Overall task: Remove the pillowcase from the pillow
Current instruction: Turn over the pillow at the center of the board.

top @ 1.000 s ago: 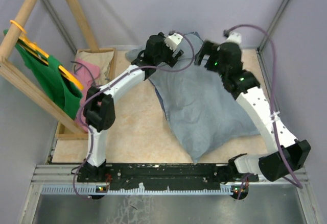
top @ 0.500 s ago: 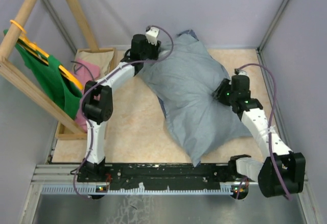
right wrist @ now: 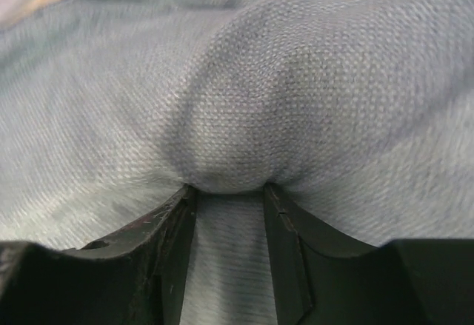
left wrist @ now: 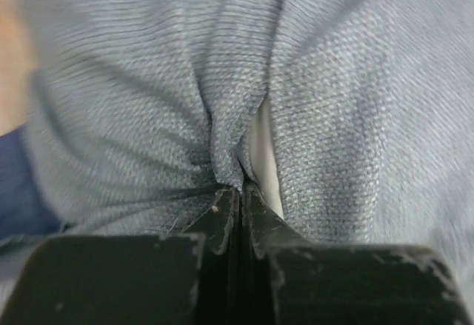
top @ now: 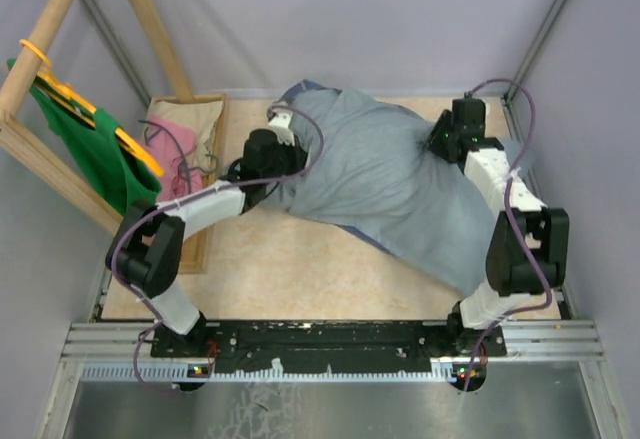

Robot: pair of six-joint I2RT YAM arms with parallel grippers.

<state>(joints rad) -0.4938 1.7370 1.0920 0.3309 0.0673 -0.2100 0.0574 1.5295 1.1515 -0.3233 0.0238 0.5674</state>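
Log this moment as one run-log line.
left gripper: shut on pillowcase | right gripper: clamping pillowcase bulge | pillow: inside case | removal: not done

Swung pillowcase [top: 390,184] round: a second ago ran from far centre down to a point at near centre, now lies crosswise on table [top: 290,259], from left of centre over to the right side. Still bulky, with the pillow inside. Drew left gripper [top: 272,169] back from the far edge, nearer and lower, to the cloth's left end. Took right gripper [top: 447,139] from high at far centre, through mid-right half a second ago, out to the far right corner.
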